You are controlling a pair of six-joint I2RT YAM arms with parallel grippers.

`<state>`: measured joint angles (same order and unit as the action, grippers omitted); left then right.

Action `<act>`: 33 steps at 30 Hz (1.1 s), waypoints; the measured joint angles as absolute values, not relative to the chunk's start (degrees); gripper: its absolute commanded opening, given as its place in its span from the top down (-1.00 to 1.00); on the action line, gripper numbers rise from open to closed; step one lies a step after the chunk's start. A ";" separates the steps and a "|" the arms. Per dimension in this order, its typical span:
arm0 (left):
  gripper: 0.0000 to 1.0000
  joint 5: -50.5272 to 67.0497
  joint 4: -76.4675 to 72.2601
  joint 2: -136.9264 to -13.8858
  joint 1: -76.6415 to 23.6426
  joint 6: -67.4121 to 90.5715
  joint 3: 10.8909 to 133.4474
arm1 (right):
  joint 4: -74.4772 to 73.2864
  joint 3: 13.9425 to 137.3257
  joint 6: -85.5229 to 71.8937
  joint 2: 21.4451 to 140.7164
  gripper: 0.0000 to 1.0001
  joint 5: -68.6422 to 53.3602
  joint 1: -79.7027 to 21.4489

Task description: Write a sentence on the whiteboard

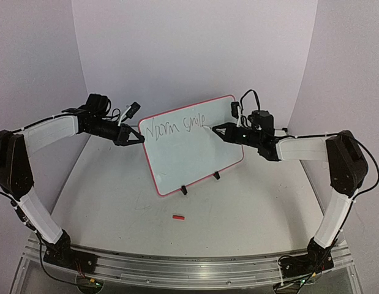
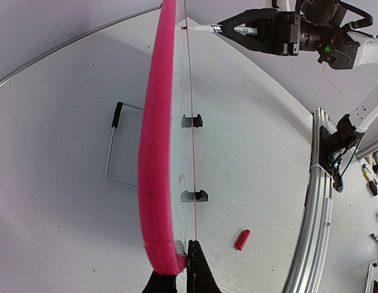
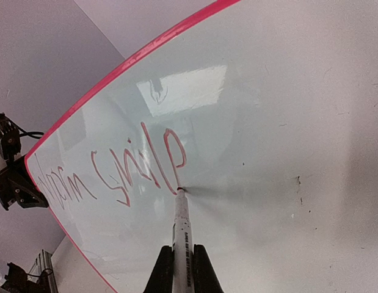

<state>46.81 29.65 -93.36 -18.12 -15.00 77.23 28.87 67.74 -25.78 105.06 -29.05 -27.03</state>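
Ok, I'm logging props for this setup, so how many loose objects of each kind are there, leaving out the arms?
Glossy rectangular whiteboard with a pink-red rim: 1
Small black clip feet on its lower edge: 2
White marker pen with a dark tip: 1
Small red plastic piece on the table: 1
Bent grey wire stand with a black tip: 1
Total: 6

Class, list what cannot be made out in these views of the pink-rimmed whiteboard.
Top external: the thin handwritten sentence is too small to read surely.
Left wrist: the glossy pink-rimmed whiteboard is edge-on, hiding its writing.
Right wrist: the white marker pen, held in the right gripper, is cut off by the bottom edge.
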 measured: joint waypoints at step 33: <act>1.00 46.22 29.98 -92.64 -18.81 -15.62 77.21 | 26.94 62.57 -25.32 96.17 1.00 -26.05 -26.94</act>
<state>46.22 29.98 -92.64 -18.81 -15.62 77.21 26.94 62.57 -25.32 96.17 -26.05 -26.94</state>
